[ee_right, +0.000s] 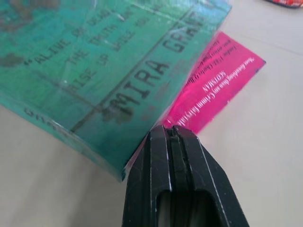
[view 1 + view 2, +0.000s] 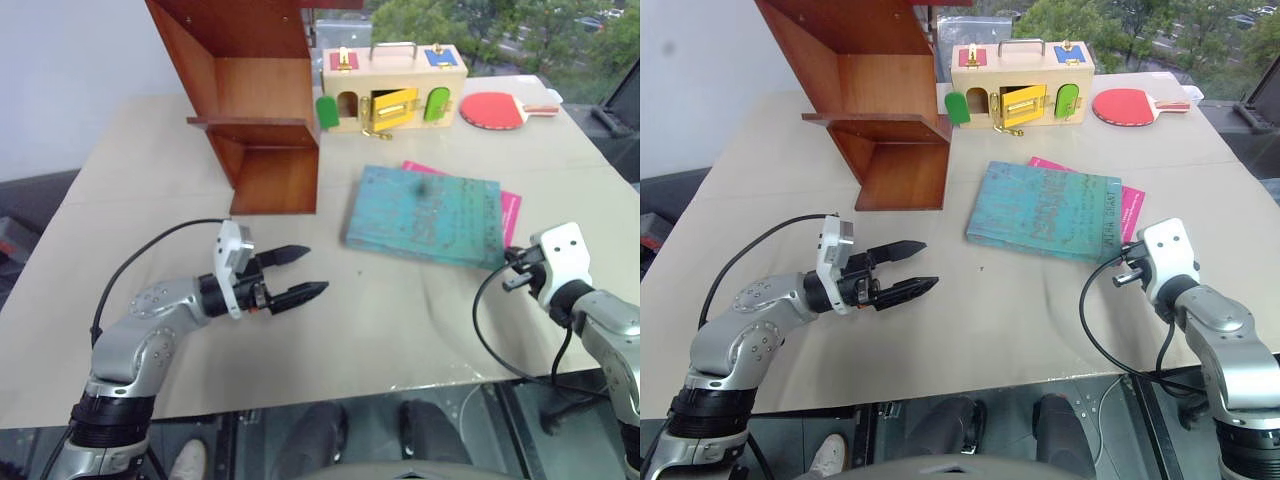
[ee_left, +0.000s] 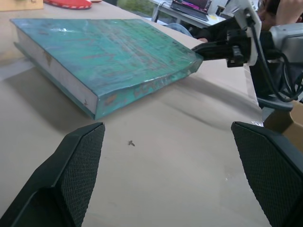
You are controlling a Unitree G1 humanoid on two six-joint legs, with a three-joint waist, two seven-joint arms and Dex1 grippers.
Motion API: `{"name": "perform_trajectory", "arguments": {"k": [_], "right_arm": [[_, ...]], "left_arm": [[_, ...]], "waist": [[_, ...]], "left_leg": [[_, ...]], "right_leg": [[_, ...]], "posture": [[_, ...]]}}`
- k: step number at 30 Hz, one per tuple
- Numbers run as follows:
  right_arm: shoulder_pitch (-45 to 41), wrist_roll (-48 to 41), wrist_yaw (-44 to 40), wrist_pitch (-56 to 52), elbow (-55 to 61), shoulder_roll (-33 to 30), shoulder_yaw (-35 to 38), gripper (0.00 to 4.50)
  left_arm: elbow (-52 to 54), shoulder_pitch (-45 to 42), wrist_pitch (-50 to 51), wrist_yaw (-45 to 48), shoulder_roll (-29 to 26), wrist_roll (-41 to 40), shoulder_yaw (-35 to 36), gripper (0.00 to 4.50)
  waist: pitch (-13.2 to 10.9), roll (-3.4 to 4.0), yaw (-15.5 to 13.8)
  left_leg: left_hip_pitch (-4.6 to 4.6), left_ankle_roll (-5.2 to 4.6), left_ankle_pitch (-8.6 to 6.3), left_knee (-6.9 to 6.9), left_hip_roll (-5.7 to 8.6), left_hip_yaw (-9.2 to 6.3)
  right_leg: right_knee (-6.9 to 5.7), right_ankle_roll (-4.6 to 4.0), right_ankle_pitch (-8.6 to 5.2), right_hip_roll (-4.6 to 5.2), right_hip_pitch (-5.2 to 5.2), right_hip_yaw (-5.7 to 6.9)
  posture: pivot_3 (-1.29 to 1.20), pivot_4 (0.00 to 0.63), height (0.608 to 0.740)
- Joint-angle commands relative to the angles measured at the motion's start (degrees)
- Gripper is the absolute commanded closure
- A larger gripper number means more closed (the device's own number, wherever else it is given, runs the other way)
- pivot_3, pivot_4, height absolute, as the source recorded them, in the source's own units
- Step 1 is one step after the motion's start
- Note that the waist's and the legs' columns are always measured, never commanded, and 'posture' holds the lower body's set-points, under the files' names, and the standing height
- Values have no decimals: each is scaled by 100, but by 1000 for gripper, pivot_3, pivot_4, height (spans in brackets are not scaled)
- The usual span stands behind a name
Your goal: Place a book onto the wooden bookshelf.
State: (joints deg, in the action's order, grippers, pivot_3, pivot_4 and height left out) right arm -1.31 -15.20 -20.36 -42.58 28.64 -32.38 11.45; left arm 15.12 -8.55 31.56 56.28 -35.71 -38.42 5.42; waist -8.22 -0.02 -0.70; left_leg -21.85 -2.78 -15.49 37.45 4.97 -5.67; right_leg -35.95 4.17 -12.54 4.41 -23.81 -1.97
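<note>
Two hands flank the book [image 2: 425, 216] flat on the bench [image 2: 150, 170]: the left hand [image 2: 300, 275] gapes empty, well short of its spine, the right hand [image 1: 173, 135] pinched empty at its corner, so the left should close in while the right opens.

Book [image 2: 425, 215] on pink book [image 2: 508, 212], right of bookshelf [image 2: 255, 100].

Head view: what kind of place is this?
Probably an office or lab test setup, upper floor: a table staged with unrelated props, a latch box and a paddle, and windows overlooking treetops.
</note>
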Motion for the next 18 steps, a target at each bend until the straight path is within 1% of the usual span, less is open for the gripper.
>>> {"name": "perform_trajectory", "arguments": {"k": [1, 4, 5, 6, 7, 9, 10, 11, 12, 18], "right_arm": [[102, 1, 96, 34, 384, 23, 262, 4419], [577, -103, -13, 102, 805, -36, 690, 4419], [725, -182, -66, 87, 971, -31, 792, 4051], [902, -301, -135, 49, 1161, -11, 932, 3900], [1111, -405, -199, -23, 1391, -1, 1063, 3496], [1651, -729, -374, -80, 1969, 85, 1425, 3013], [1895, -897, -444, -93, 2245, 144, 1592, 2576], [2032, -1023, -456, -124, 2440, 181, 1683, 1889], [2192, -1114, -473, -145, 2597, 212, 1791, 1768], [2657, -1464, -262, -203, 3131, 190, 2156, 1768]], "left_arm": [[275, -110, 521, -645, 304, -263, -46, 0], [298, -174, 1327, -1268, 700, -753, -40, 0], [285, -191, 1494, -1383, 809, -913, -10, 0], [243, -220, 1678, -1568, 968, -1074, 30, 0], [173, -262, 1916, -1781, 1133, -1295, 92, 0], [-22, -352, 2320, -2309, 1557, -1621, 147, 0], [-146, -406, 2476, -2562, 1804, -1811, 197, 0], [-231, -457, 2601, -2734, 1954, -1946, 265, 0], [-358, -512, 2737, -2995, 2178, -2068, 322, 0], [-994, -874, 3070, -4112, 3315, -2593, 554, 0]], "waist": [[0, 0, -1], [0, 0, -36], [1, 0, -39], [1, -2, -3], [2, 2, 6], [5, 6, -16], [6, 9, -38], [6, 3, -29], [6, 2, -19], [1, -9, -13]], "left_leg": [[0, 0, 0, 0, 0, 0], [-3, 0, 0, 2, 4, -7], [-6, 0, 0, 3, 5, -9], [-4, -1, 0, 4, 9, -14], [-1, 0, 0, 5, 7, -8], [2, 0, 0, 5, 4, -4], [4, 0, 0, 6, 2, -7], [2, 0, 0, 6, 1, -13], [4, 0, 0, 8, 0, -13], [4, -1, -2, 58, 2, -6]], "right_leg": [[0, 0, 0, 0, 0, 0], [-1, 0, 0, 0, 1, 6], [1, 0, 0, 0, 0, 8], [-1, 1, -1, -8, 1, 11], [-2, 1, 0, -16, 2, 2], [-7, 1, 0, -17, 3, -2], [-8, 2, 0, -18, 5, 1], [-8, 2, 0, -20, 7, 7], [-8, 2, 0, -21, 8, 6], [-36, 5, 0, -24, 17, 2]], "posture": [[0, 150, 740], [0, 150, 740], [0, 150, 740], [0, 150, 740], [0, 150, 740], [0, 150, 740], [0, 150, 740], [0, 150, 740], [0, 150, 740], [0, 150, 740]]}}
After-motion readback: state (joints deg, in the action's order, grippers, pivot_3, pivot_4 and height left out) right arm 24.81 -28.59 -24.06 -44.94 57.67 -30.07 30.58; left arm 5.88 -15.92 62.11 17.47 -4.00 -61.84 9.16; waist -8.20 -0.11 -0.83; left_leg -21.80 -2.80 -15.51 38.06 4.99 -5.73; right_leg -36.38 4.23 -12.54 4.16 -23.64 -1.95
